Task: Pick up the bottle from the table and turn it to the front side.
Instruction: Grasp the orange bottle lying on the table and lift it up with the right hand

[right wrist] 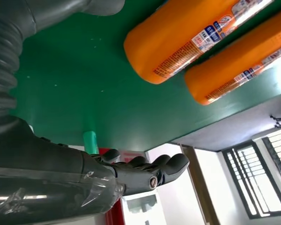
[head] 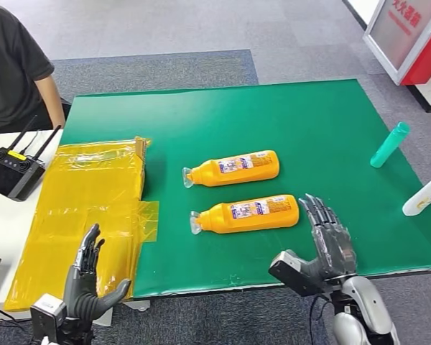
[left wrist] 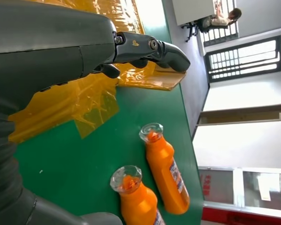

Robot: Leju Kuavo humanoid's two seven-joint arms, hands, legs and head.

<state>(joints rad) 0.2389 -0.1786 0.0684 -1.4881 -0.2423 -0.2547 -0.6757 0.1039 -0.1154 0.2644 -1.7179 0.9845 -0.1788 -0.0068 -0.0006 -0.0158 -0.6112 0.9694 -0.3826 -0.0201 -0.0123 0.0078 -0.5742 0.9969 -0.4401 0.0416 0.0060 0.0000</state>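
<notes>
i see two orange plastic bottles lying on their sides on the green table mat (head: 322,122), clear caps pointing toward my left, labels up. the nearer orange bottle (head: 246,213) lies parallel to the farther orange bottle (head: 232,169), the two a little apart. my right hand (head: 328,241) hovers just beside the base end of the nearer bottle, fingers spread, holding nothing, not touching it. my left hand (head: 86,277) is raised over the crinkled yellow plastic sheet (head: 88,194) at the mat's left side, fingers apart, empty too. no object lies between right hand and bottle. off to the right: a teal plastic tube (head: 389,144) and a white bottle (head: 424,194), well apart from the orange pair. a black remote controller with antennas (head: 14,168) sits far left, beside a person in a black shirt (head: 13,65).
</notes>
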